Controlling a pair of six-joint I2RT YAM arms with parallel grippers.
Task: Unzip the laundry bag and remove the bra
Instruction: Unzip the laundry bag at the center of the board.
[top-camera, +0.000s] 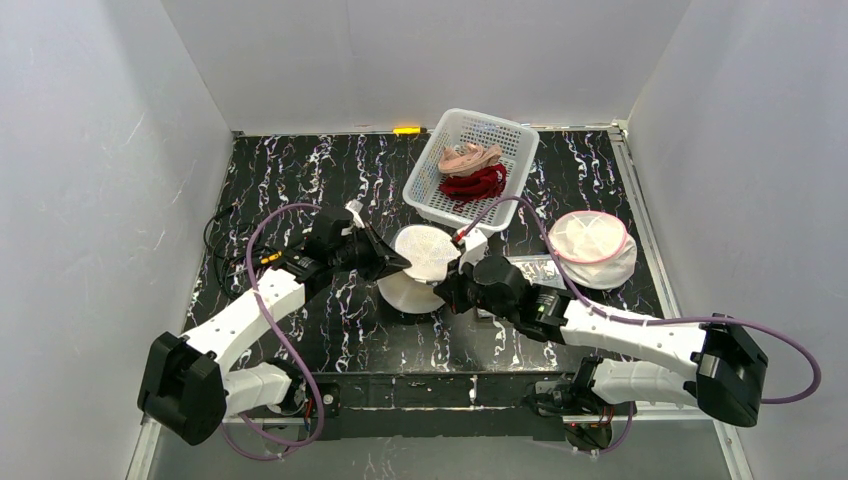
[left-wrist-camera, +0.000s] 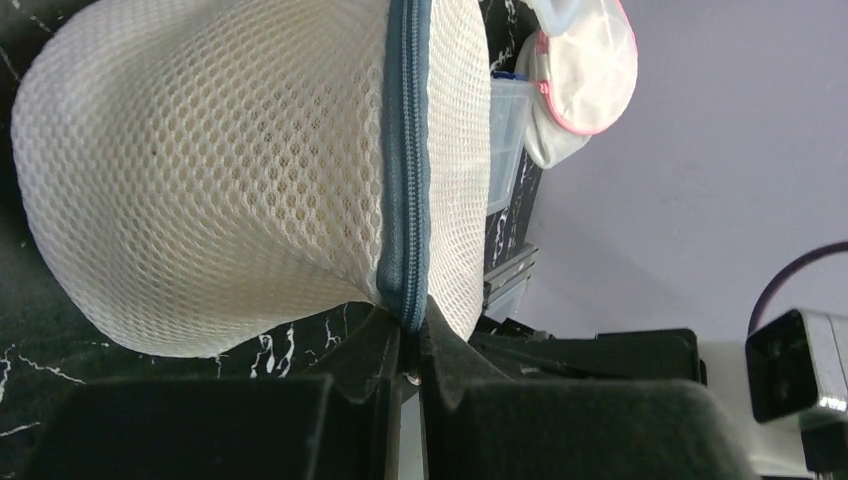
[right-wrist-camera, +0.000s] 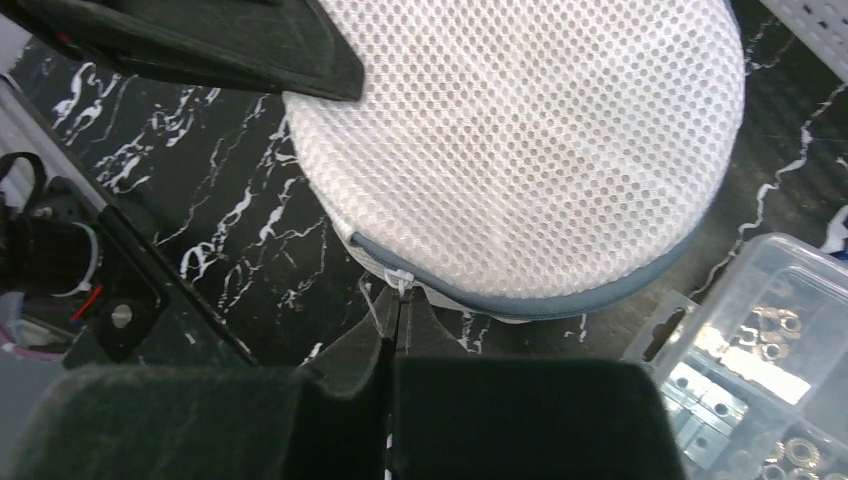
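White mesh laundry bag (top-camera: 425, 262) sits mid-table on the black marbled table (top-camera: 300, 170), between both arms, its grey-blue zipper (left-wrist-camera: 404, 150) closed along the stretch that shows. The left gripper (left-wrist-camera: 410, 340) is clenched on the zipper seam at the bag's edge. The right gripper (right-wrist-camera: 398, 305) pinches the small white zipper pull (right-wrist-camera: 401, 280). A white basket (top-camera: 424, 170) of garments stands behind.
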